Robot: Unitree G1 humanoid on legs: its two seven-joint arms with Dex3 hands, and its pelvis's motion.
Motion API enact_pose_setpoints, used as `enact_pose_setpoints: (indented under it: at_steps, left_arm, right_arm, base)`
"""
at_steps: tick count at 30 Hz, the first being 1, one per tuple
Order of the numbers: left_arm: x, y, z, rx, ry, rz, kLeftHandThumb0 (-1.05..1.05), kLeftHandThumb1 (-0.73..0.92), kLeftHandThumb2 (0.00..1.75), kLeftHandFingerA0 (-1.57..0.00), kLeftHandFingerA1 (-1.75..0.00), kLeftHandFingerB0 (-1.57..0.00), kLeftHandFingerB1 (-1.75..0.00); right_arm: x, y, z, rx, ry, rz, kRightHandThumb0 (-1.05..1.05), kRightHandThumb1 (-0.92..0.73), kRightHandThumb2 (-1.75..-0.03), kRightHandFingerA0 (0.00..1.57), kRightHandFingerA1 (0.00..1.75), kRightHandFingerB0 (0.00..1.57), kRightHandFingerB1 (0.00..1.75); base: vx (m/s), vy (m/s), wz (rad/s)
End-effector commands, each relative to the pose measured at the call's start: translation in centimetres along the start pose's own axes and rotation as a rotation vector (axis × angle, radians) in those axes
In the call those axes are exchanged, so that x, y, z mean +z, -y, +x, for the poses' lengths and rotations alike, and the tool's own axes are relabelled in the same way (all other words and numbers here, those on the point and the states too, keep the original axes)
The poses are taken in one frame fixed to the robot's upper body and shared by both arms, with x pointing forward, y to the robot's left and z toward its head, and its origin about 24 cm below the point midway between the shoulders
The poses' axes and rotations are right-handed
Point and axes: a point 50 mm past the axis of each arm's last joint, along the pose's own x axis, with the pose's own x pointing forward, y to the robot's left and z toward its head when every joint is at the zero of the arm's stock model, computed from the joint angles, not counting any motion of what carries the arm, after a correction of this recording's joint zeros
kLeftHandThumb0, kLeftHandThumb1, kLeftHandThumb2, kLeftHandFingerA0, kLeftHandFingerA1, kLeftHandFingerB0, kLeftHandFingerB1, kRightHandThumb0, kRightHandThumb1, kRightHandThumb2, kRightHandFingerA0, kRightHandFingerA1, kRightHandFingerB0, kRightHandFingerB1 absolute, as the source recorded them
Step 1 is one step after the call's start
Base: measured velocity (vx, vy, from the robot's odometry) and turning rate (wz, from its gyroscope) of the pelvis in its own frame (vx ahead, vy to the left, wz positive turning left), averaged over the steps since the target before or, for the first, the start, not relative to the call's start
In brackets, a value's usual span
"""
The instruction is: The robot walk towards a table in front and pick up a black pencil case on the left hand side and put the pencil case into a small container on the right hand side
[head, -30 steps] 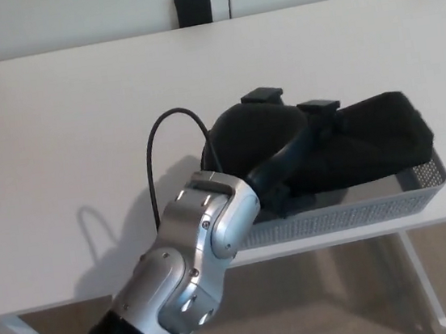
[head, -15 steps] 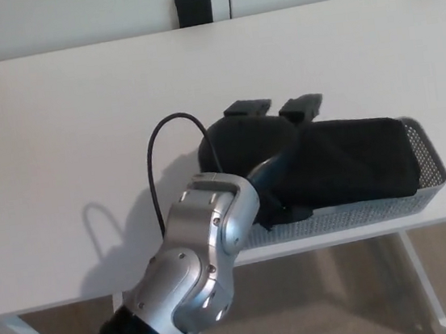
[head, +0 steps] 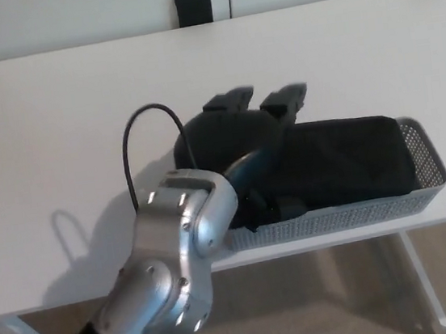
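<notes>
One view, from the head camera. The black pencil case (head: 344, 160) lies flat inside the small mesh container (head: 426, 166), at about four o'clock on the white table (head: 78, 111), filling most of it. The left hand (head: 243, 132) hovers at the container's nine o'clock end, its fingers (head: 284, 100) spread apart and holding nothing, just over the case's near end. The right hand is out of view. Judged by its sagging, matte surface, the case is soft fabric, light and not fragile; a grasp across its middle would suit it best.
</notes>
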Motion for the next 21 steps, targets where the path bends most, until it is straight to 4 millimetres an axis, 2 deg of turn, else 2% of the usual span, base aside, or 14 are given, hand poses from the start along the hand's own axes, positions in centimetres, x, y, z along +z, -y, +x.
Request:
enact_pose_setpoints:
  at_steps: [1,3,4,6,7,8,10,11,12,15,18,19,20,21]
  left_arm:
    - [1.3,-6.1,-5.7,0.196,0.165,-0.079,-0.82,0.59,0.59,0.00,0.00,0.00,0.00]
    - [1.4,-7.5,-7.2,0.239,0.190,-0.091,-0.82,0.58,0.59,0.00,0.00,0.00,0.00]
    - [1.4,-8.4,-8.1,0.266,0.207,-0.087,-0.84,0.48,0.81,0.00,0.00,0.00,0.00]
    - [1.4,-8.8,-8.6,0.274,0.214,-0.086,-0.84,0.48,0.81,0.00,0.00,0.00,0.00]
    - [1.3,-10.6,-10.6,0.328,0.236,-0.094,-0.83,0.46,0.80,0.00,0.00,0.00,0.00]
    - [1.2,-11.7,-12.1,0.376,0.259,-0.095,-0.87,0.50,0.89,0.00,-0.01,0.00,0.00]
    - [0.9,-12.7,-13.3,0.422,0.280,-0.086,-0.88,0.50,0.89,0.00,0.00,0.00,0.00]
    - [0.7,-13.0,-13.6,0.420,0.275,-0.068,-0.89,0.61,0.59,0.00,0.00,0.00,0.00]
    - [0.4,-13.2,-13.9,0.413,0.281,-0.062,-0.88,0.50,0.88,0.00,0.00,0.00,-0.01]
    - [-0.6,-13.7,-15.2,0.400,0.345,-0.112,-0.85,0.47,0.84,0.00,0.00,0.00,0.00]
    - [-2.5,-12.4,-18.0,0.262,0.425,-0.235,-0.83,0.48,0.85,0.00,0.00,0.00,0.00]
    - [-2.7,-11.6,-18.6,0.222,0.457,-0.276,-0.68,0.39,0.81,0.00,-0.15,0.00,-0.11]
    - [-2.7,-11.2,-18.9,0.211,0.478,-0.301,-0.68,0.39,0.81,0.00,-0.15,0.00,-0.11]
    - [-3.3,-7.0,-21.3,0.022,0.407,-0.376,-0.77,0.44,0.70,-0.10,-0.28,-0.10,-0.25]
  right_arm:
    - [-0.3,0.4,-0.1,-0.001,-0.037,-0.028,-0.67,-0.59,-0.93,0.00,0.37,0.00,0.28]
    - [-0.3,0.4,0.0,0.001,-0.047,-0.040,-0.67,-0.59,-0.93,0.01,0.37,0.00,0.28]
    - [-0.4,0.3,0.0,0.002,-0.044,-0.035,-0.66,-0.59,-0.93,0.00,0.38,0.00,0.28]
    - [-0.4,0.3,0.0,0.002,-0.042,-0.033,-0.66,-0.59,-0.93,0.00,0.38,0.00,0.28]
    - [-0.5,0.4,0.0,0.007,-0.045,-0.026,-0.66,-0.58,-0.92,0.00,0.37,0.00,0.27]
    - [-0.6,0.3,0.1,0.010,-0.048,-0.022,-0.67,-0.58,-0.93,0.00,0.38,0.00,0.28]
    - [-0.6,0.3,0.2,0.012,-0.051,-0.015,-0.67,-0.58,-0.92,0.00,0.38,0.00,0.28]
    - [-0.7,0.0,0.3,0.014,-0.053,-0.014,-0.68,-0.57,-0.92,0.01,0.40,0.00,0.30]
    - [-0.8,-0.2,0.3,0.018,-0.055,-0.019,-0.67,-0.58,-0.92,0.01,0.40,0.00,0.30]
    - [-1.0,-0.4,0.1,0.022,-0.050,-0.022,-0.67,-0.58,-0.92,0.00,0.39,0.00,0.28]
    - [-1.3,-0.2,-0.3,0.018,-0.064,-0.037,-0.68,-0.58,-0.93,0.01,0.40,0.01,0.29]
    - [-1.4,-0.2,-0.2,0.019,-0.067,-0.040,-0.69,-0.58,-0.93,0.01,0.40,0.02,0.30]
    - [-1.4,-0.2,-0.2,0.021,-0.069,-0.044,-0.69,-0.58,-0.93,0.01,0.40,0.02,0.30]
    - [-1.5,-0.5,-0.2,0.025,-0.073,-0.031,-0.69,-0.58,-0.93,0.01,0.39,0.02,0.29]
  base:
    - [0.00,0.000,0.00]
    - [0.00,0.000,0.00]
    - [0.00,0.000,0.00]
    - [0.00,0.000,0.00]
    - [0.00,0.000,0.00]
    - [0.00,0.000,0.00]
    - [0.00,0.000,0.00]
    - [0.00,0.000,0.00]
    - [0.00,0.000,0.00]
    - [0.00,0.000,0.00]
    - [0.00,0.000,0.00]
    - [0.00,0.000,0.00]
    - [0.00,0.000,0.00]
    - [0.00,0.000,0.00]
